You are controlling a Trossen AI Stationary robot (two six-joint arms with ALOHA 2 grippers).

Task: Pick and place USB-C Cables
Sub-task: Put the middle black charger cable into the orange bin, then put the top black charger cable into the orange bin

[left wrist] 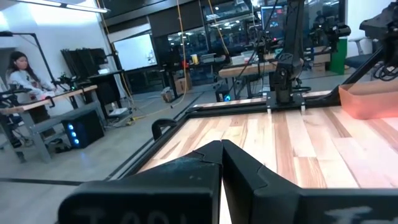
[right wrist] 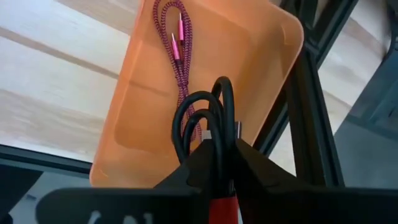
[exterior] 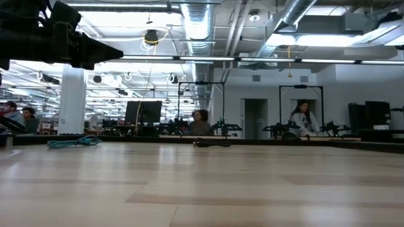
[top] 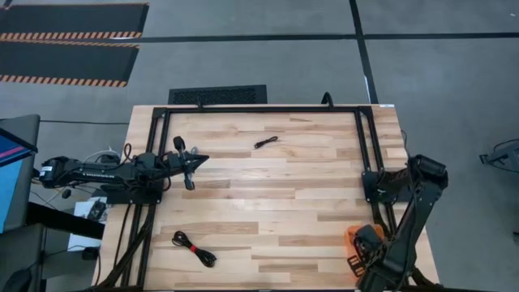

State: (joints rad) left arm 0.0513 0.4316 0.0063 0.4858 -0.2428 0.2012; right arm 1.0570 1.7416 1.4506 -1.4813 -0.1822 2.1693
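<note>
The table (top: pixel 268 203) is viewed from directly overhead in the high view. It is seen level from its surface in the low view. The orange bin (right wrist: pixel 205 87) is viewed closely from above by the right wrist camera, and across the table by the left.

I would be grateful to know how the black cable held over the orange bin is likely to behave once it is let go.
The black cable stands in loops above the right pincer, so it is probably springy and may uncoil a little. It looks thin, so likely light. The orange bin lies beneath it, so it should drop beside the pink cable.
</note>
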